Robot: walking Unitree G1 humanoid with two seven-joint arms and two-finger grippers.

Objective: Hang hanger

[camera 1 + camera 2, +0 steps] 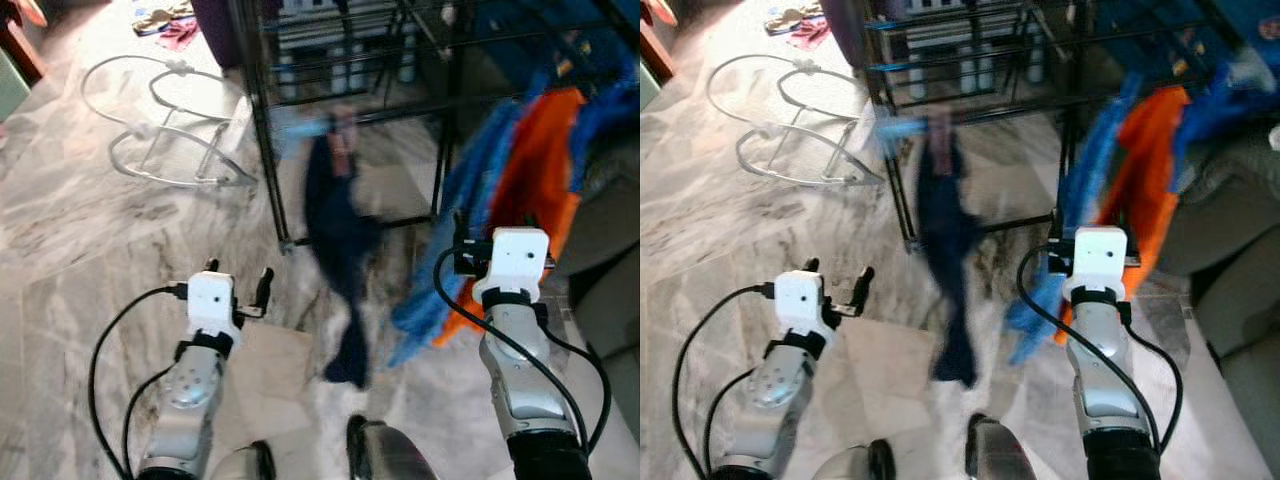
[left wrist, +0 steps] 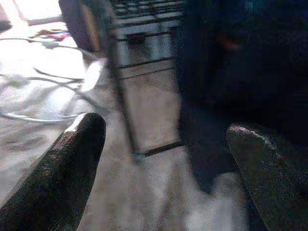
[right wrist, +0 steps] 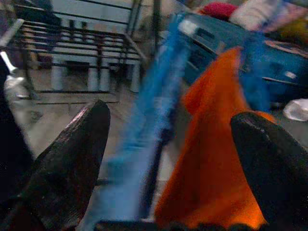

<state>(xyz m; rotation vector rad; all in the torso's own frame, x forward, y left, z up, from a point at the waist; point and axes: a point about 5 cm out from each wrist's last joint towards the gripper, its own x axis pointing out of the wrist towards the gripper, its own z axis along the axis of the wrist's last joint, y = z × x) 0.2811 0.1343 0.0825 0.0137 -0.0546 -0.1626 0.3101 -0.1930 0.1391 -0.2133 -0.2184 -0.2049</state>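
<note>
looking down over a marble floor [image 1: 90, 250] toward a black metal drying rack [image 1: 262, 150], both arms raised in front. hanging off the rack's rail, smeared by motion blur: a dark navy garment [image 1: 338, 250], with a pale blue hanger [image 1: 305, 128] at its top, apparently hooked on already, though too blurred to swear to. trailing low, nearly brushing the floor, probably because the cloth is long and limp and hangs from that one point.

left gripper [image 1: 238, 290] moving just beside the navy garment, fingers [image 2: 72, 163] spread wide with nothing between them; released, by the look of it. from its wrist camera, the dark cloth sits straight ahead past the fingers, the rack's upright beside it. held close likely to steady or let go of the piece.

right gripper [image 3: 168, 159] up against the bright clothes on the other side, fingers parted, nothing pinched. framed between them: a blue garment [image 3: 154, 110] and an orange garment [image 3: 216, 144], both draped from the rack, near but apart from the pads. perhaps poised there to keep those two clear.

lying well off on the floor near the left arm, a bent white wire frame [image 1: 160, 120], and beyond it a small heap of coloured cloth [image 1: 170, 22].

judging the hang nearly done; swinging could slip the hook.
</note>
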